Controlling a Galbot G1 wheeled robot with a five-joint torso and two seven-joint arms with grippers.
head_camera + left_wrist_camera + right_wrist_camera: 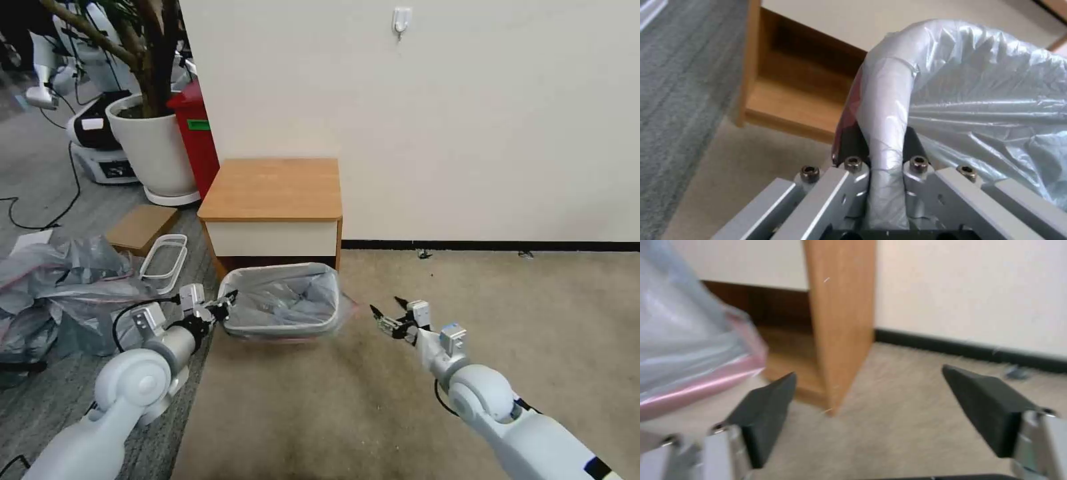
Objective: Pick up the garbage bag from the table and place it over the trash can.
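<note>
A: The bag (283, 303) already lines the can (280, 330), in front of the bench (270, 190).

B: And the claws?

A: Left claw (223, 305) pinches the bag-wrapped rim at the can's left side. Right claw (389, 317) hangs spread, just clear of the right side.

B: Risk?

A: Pulling away while pinched could drag the thin film off, or tip the can.

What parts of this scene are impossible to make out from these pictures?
- Trash can walls and bottom: in the head view the garbage bag lines it and covers the rim.
- Left gripper fingers: in the left wrist view, mostly behind the bag-covered rim.
- Table lower shelf: head view, blocked by the can.
- Bag edge beside the open right gripper: blurred in the right wrist view.
</note>
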